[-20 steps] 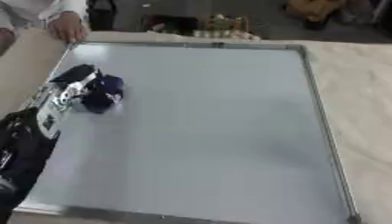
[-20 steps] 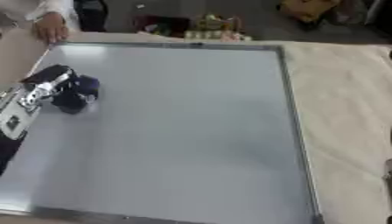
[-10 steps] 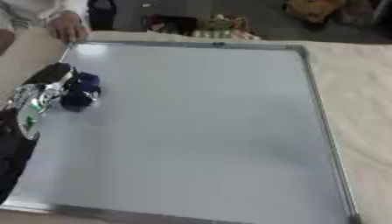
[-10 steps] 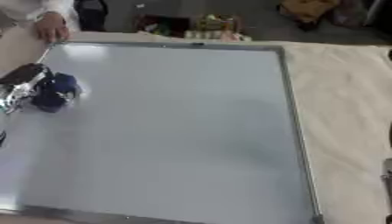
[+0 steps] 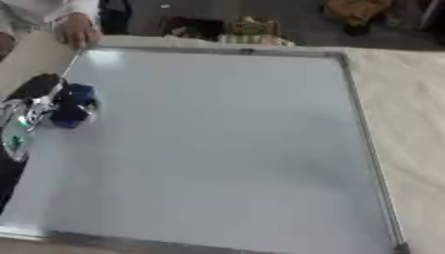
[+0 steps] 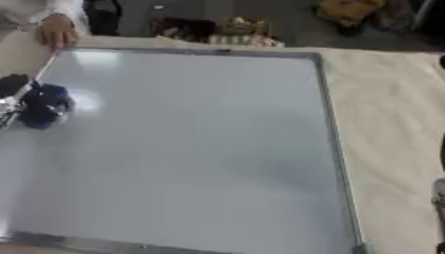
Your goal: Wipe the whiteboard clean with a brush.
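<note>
Slippage off the left rail is the main risk: the brush (image 5: 71, 105), a dark blue lump, sits at about nine o'clock on the whiteboard (image 5: 217, 144), right beside its metal frame. A stroke carried further outward could catch that frame or drop the brush onto the surface beyond. A person's hand (image 5: 76, 31) rests at the board's eleven o'clock corner, so a sweep up that edge might meet it. The board looks clean already, with no marks I can make out, so extra passes add risk for little gain.

The left hand (image 5: 37, 106) comes in from the left edge, forearm lying along the board's side, its fingers curled round the brush and pressing it to the board. The right hand (image 6: 440, 193) shows only as a sliver at four o'clock, and I cannot tell how its fingers are set.
</note>
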Robot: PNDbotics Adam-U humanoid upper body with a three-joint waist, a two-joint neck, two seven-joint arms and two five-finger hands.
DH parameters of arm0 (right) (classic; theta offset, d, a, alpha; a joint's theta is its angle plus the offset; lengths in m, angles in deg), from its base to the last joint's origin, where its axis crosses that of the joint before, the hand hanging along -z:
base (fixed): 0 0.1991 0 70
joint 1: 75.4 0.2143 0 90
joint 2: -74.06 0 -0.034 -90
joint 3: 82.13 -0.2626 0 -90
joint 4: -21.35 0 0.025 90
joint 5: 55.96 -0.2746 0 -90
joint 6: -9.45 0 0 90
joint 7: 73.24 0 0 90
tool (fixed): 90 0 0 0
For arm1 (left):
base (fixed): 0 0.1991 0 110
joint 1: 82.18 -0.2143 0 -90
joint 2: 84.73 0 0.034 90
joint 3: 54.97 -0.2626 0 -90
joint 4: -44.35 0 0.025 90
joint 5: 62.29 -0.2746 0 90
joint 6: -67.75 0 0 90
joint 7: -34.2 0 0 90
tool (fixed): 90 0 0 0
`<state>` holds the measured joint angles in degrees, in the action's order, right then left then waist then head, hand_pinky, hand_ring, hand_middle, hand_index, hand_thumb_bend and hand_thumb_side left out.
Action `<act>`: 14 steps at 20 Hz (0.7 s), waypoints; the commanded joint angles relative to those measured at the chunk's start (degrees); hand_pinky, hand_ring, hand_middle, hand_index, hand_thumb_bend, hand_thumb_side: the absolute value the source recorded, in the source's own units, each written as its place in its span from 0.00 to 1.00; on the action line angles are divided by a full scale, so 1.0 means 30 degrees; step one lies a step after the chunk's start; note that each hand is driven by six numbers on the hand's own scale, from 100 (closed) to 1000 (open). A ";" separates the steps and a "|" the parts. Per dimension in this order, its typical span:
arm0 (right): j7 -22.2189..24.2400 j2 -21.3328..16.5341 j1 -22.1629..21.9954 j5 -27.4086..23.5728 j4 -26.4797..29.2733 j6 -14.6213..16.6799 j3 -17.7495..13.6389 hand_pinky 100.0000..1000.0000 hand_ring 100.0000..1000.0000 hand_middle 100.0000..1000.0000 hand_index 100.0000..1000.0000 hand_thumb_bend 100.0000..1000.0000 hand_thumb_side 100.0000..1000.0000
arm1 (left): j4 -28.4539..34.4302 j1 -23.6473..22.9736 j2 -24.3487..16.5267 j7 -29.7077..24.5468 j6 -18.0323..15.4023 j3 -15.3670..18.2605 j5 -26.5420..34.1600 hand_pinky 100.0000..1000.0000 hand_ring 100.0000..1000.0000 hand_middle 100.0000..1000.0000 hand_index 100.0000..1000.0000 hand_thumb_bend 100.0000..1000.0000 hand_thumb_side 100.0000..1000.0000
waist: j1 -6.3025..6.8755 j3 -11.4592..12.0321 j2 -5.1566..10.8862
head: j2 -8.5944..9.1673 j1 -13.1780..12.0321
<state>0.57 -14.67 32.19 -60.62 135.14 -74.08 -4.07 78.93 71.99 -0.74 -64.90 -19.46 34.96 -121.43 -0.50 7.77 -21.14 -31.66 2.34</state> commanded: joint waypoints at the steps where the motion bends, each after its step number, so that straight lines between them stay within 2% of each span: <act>1: -0.0038 -0.0282 0.0120 -0.0174 0.0265 0.0041 -0.0097 0.92 0.93 0.65 0.87 0.14 0.95 | -0.0756 -0.0315 -0.0160 -0.0307 0.0068 -0.0112 0.0019 0.42 0.39 0.15 0.10 0.07 0.36 | -0.0182 0.0006 0.0280 | -0.0042 -0.0087; 14: -0.0040 -0.0199 0.0135 -0.0205 0.0265 0.0025 -0.0079 0.91 0.93 0.65 0.87 0.14 0.95 | -0.0316 0.0018 0.1014 -0.1198 -0.0248 -0.0557 0.0516 0.41 0.38 0.14 0.10 0.04 0.38 | -0.0271 -0.0128 0.0296 | 0.0134 -0.0273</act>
<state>0.57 -14.64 32.20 -60.68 135.14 -74.07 -4.07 79.13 72.50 -0.26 -67.40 -19.99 34.57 -120.00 -0.97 7.73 -20.92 -31.63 1.64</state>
